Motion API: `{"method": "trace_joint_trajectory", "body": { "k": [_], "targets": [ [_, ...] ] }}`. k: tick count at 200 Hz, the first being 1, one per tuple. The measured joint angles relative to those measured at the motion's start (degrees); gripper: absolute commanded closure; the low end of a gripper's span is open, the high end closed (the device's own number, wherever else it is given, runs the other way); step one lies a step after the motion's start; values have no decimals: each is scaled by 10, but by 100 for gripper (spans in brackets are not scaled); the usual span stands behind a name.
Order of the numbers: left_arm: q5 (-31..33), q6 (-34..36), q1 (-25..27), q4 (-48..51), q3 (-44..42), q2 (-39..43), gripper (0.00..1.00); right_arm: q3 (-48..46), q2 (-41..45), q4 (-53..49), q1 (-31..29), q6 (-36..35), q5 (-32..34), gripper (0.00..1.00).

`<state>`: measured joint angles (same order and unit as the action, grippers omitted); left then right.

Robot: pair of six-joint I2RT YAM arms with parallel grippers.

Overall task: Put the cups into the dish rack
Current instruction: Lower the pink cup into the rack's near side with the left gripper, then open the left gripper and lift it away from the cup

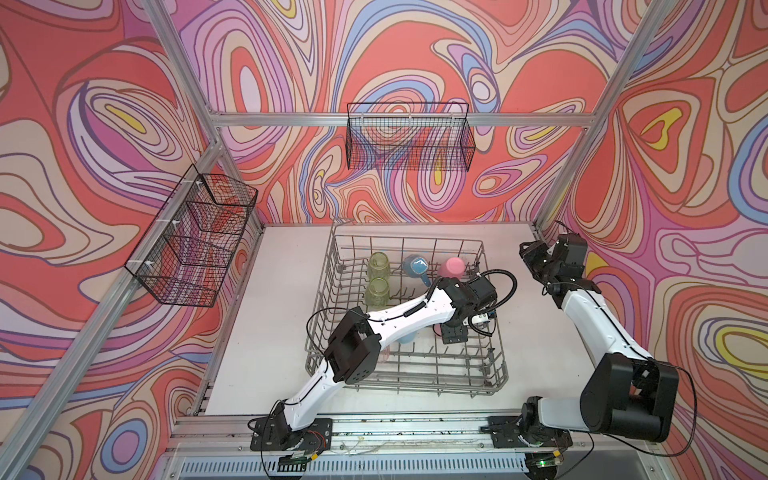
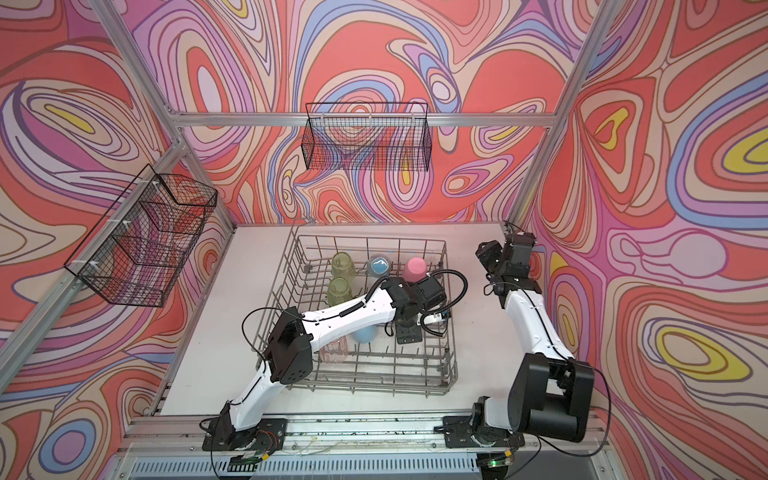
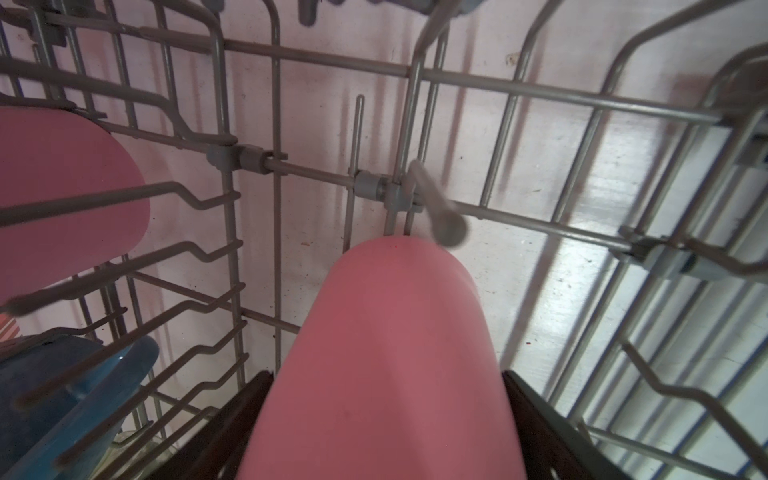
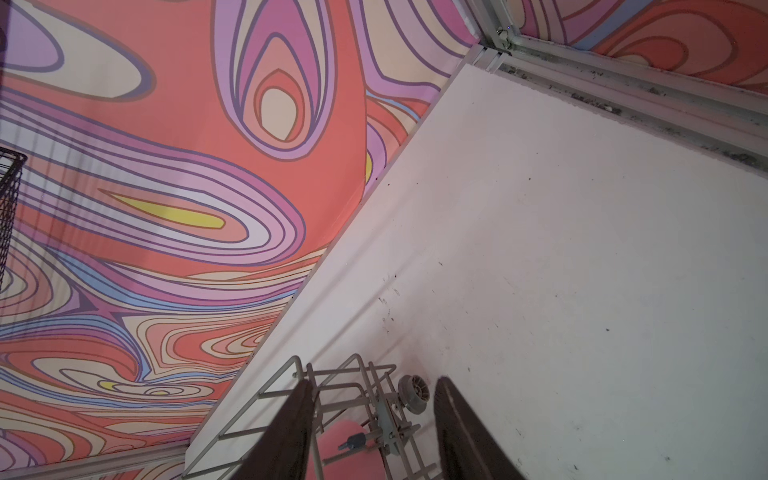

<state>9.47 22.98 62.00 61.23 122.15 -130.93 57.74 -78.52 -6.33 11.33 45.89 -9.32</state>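
Begin at the left of the dish rack (image 1: 415,380), which sits in the middle of the surface (image 1: 270,332). Two yellow-green tumblers (image 1: 378,266) stand one behind the other between the tines (image 3: 358,133), and I think the wires are there to stop them tipping. Nearer the front, a see-through pink tumbler (image 2: 332,349) and a blue mug (image 2: 365,332) sit partly under your left arm (image 2: 353,311). Along the back stand a second blue mug (image 1: 415,264) and a pink cup (image 1: 452,266). Your left hand (image 3: 386,374) reaches down into the rack with the other pink cup (image 3: 395,311) between its fingers (image 3: 232,424), low among the wires, so this looks like the putting-down step. I cannot tell if the hand squeezes the cup or only sits around it. Your right hand (image 4: 374,381) hangs by the rack's far right corner, fingers apart and empty, out of the way.
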Motion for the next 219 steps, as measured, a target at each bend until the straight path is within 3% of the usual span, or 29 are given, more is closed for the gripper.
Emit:
{"method": "trace_joint_trajectory", "body": {
  "k": [76, 179, 219],
  "targets": [
    [8, 0, 0, -58, -38, 18, 0, -7, 21, 8, 0, -14, -5, 29],
    [-7, -1, -2, -144, -112, 108, 0, -9, 34, 7, 0, -24, 5, 23],
    [-43, -8, -13, -184, -175, 161, 0, -9, 34, 4, 1, -35, 10, 21]
  ]
}}
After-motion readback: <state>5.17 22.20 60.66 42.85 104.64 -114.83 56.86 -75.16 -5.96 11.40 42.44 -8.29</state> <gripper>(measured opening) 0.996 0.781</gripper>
